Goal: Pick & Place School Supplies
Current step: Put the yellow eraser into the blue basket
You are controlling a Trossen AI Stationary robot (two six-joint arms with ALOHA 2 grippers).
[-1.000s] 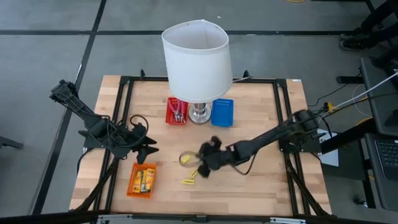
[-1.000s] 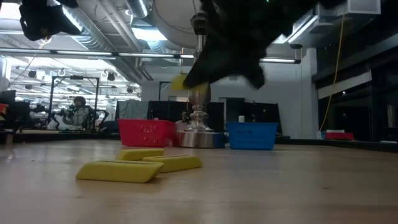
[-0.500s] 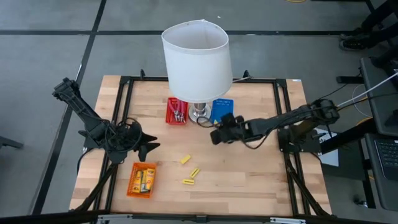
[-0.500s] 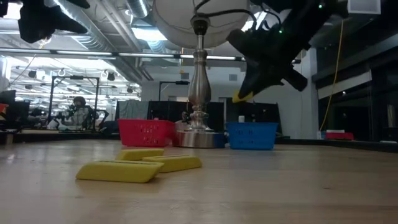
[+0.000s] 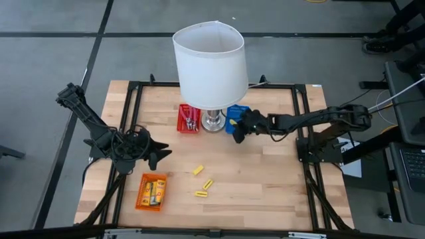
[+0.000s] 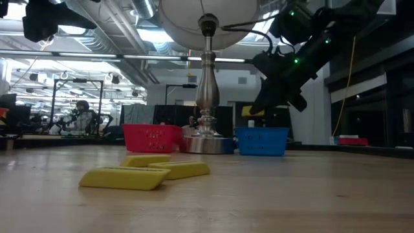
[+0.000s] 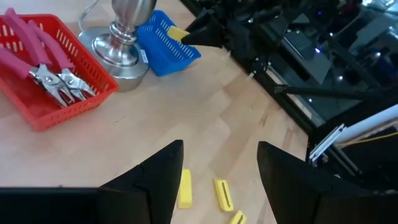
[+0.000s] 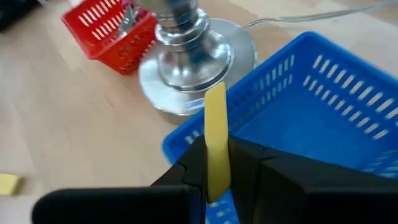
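My right gripper [image 5: 237, 130] is shut on a plain yellow piece [image 8: 216, 121] and hovers over the blue basket's [image 5: 238, 118] near left corner, beside the lamp base [image 5: 212, 122]. Three more plain yellow pieces [image 5: 202, 182] lie flat on the table's middle. Yellow packets [image 5: 154, 192] lie in the orange basket [image 5: 143, 197]. Pink-handled pliers [image 7: 43, 62] lie in the red basket [image 5: 188, 119]. My left gripper [image 5: 159, 154] waits open near the table's left side, touching nothing. My right gripper pinches the plain yellow piece between its two fingers [image 8: 249, 163] by one end [image 8: 216, 177]. The rest sticks out forward past the fingertips. The fingers slant down from the table's right side. The piece [image 6: 254, 111] is lifted clear, above the blue basket's rim [image 8: 186, 138].
A tall lamp with a white shade [image 5: 209, 63] stands between the red and blue baskets, its shade overhanging both. A cord [image 8: 298, 15] runs from the lamp base. A dark frame [image 5: 302, 126] borders the table. Bare wood lies at the near right.
My right gripper has moved from the table's middle, by the loose yellow pieces, and swung toward the far edge to the blue basket, carrying the yellow piece clear of the table. The three other pieces have stayed put.
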